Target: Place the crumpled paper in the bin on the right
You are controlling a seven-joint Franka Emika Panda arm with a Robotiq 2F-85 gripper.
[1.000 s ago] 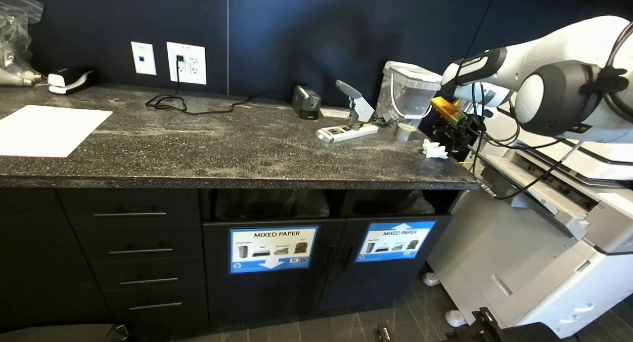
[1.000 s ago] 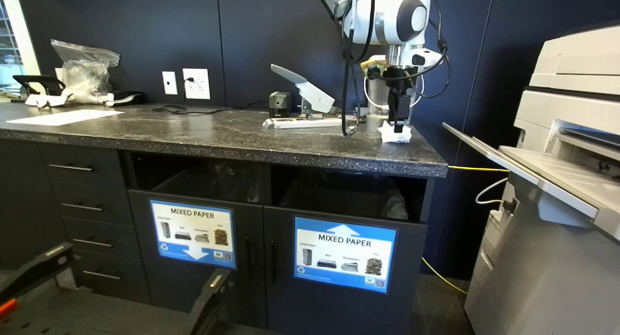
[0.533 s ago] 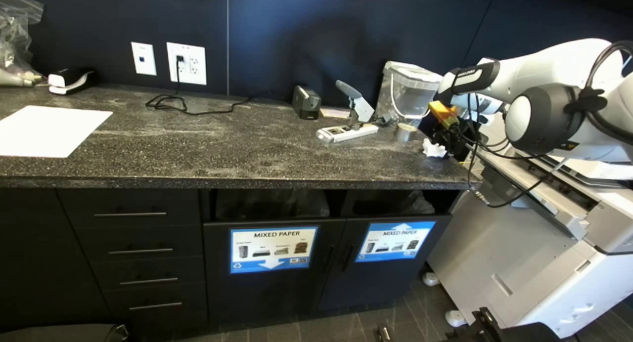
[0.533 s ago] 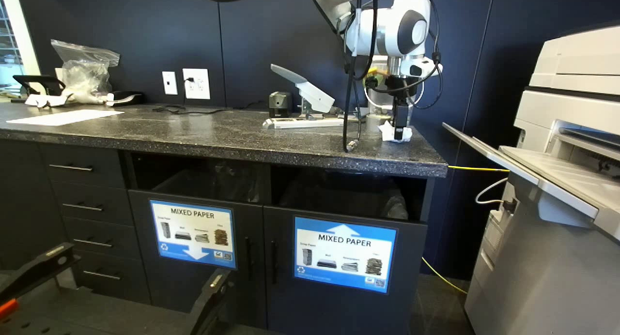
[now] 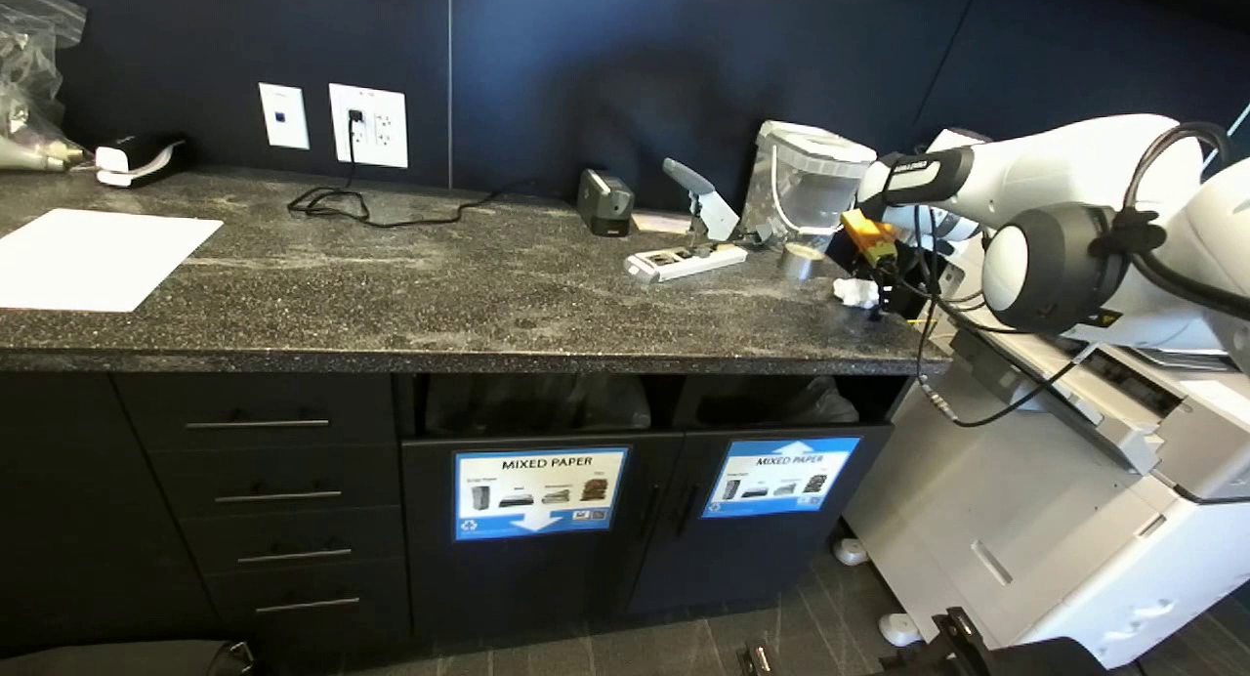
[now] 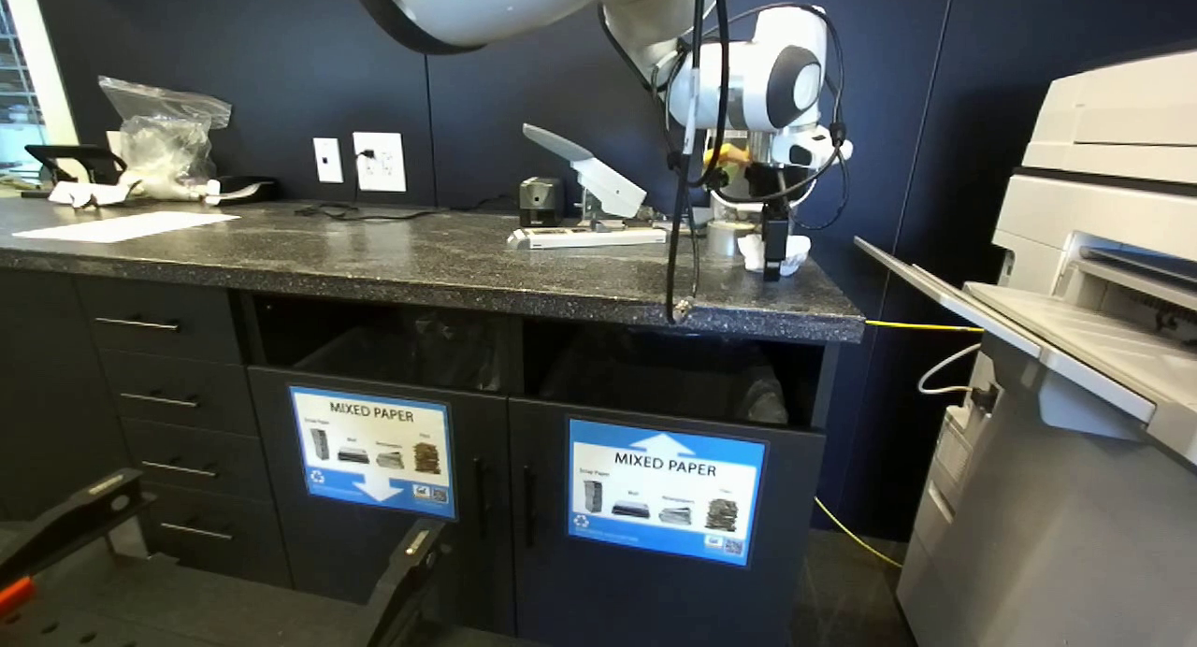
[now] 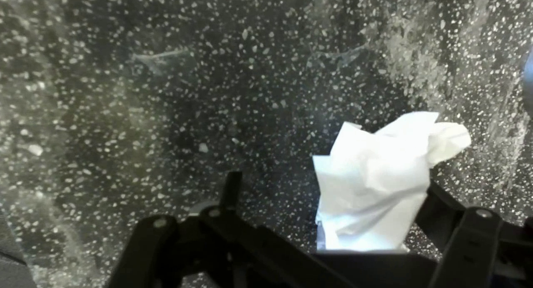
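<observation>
The white crumpled paper [image 7: 374,184] lies on the speckled counter near its right end. In the wrist view it sits between the spread fingers of my gripper [image 7: 333,184], closer to the right-hand finger, whose tip it partly covers; a gap of counter separates it from the left-hand one. Contact with the right finger cannot be made out. An exterior view has the gripper [image 6: 774,271] pointing down, low over the counter, with one finger in front of the paper [image 6: 793,252]. The bin on the right [image 6: 655,376] is a dark slot below the counter, above a blue MIXED PAPER label [image 6: 666,490].
A similar slot with its own label [image 6: 372,451] adjoins on the left. Behind the paper stand a tape roll [image 5: 801,260] and a translucent tub [image 5: 806,183]. A stapler [image 5: 688,261] lies to the left. A printer [image 6: 1075,395] stands beyond the counter's right edge [image 6: 846,324].
My arm has come down, bringing the open gripper lower around the paper. The paper has shifted or turned slightly in the last half second. Gripper opening looks unchanged.
</observation>
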